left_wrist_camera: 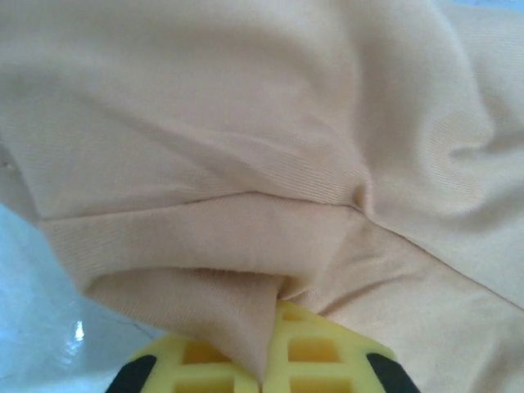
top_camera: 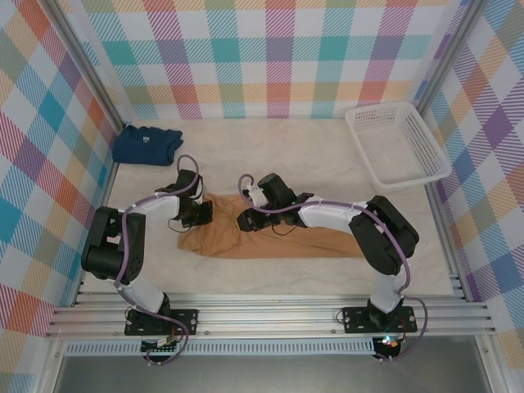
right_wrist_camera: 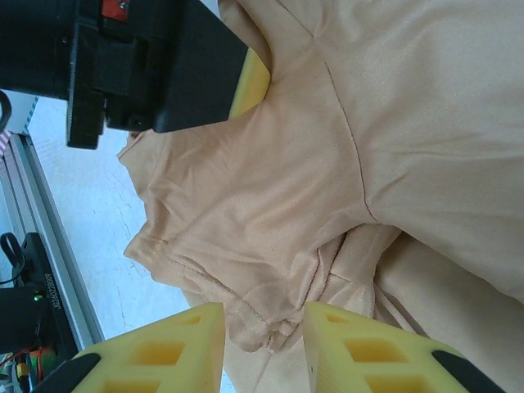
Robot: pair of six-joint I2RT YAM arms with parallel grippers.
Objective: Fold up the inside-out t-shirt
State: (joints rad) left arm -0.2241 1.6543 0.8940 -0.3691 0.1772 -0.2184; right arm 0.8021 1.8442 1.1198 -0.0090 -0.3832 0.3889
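Observation:
The inside-out t-shirt, tan and plain, lies crumpled across the near middle of the table. My left gripper sits at the shirt's left end. In the left wrist view its yellow fingers are shut on a fold of the tan fabric. My right gripper is just to the right of it, over the shirt. In the right wrist view a bunched, stitched hem fills the gap between that gripper's yellow fingers, which are part open. The left gripper's black body is close above.
A folded navy-blue shirt lies at the far left corner. A white plastic basket stands at the far right. Checked walls enclose the table, and aluminium rails run along the near edge.

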